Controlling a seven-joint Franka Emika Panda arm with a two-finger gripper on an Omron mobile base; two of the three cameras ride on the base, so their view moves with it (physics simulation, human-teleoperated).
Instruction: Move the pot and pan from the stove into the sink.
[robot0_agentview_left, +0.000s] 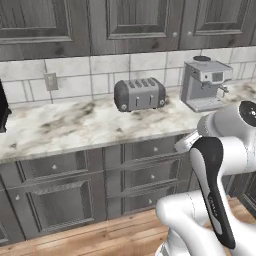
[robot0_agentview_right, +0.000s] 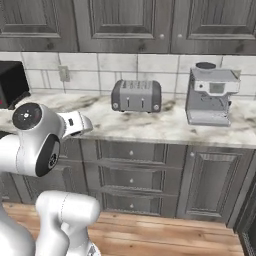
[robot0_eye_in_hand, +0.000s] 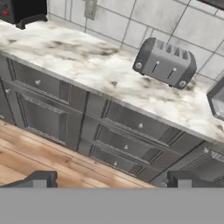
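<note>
Toaster (robot0_agentview_left: 139, 94) and coffee machine (robot0_agentview_left: 206, 84) sit on the marble tabletop (robot0_agentview_left: 60, 127) in my left base view; no pot, pan, stove or sink here. Right base view: same toaster, machine, plus a black appliance (robot0_agentview_right: 11, 83) at far left. Hand view: my tool (robot0_eye_in_hand: 113, 180) is spread wide, holding nothing, aimed at the drawers (robot0_eye_in_hand: 127, 144). Which way the stove lies I cannot tell; I judge a drive comes first.

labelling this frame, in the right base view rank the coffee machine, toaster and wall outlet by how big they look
1. coffee machine, the tallest, standing on the counter at the right.
2. toaster, about as wide but clearly lower.
3. wall outlet, by far the smallest.
All three sit near the back wall, so nearness hardly skews this.
</note>
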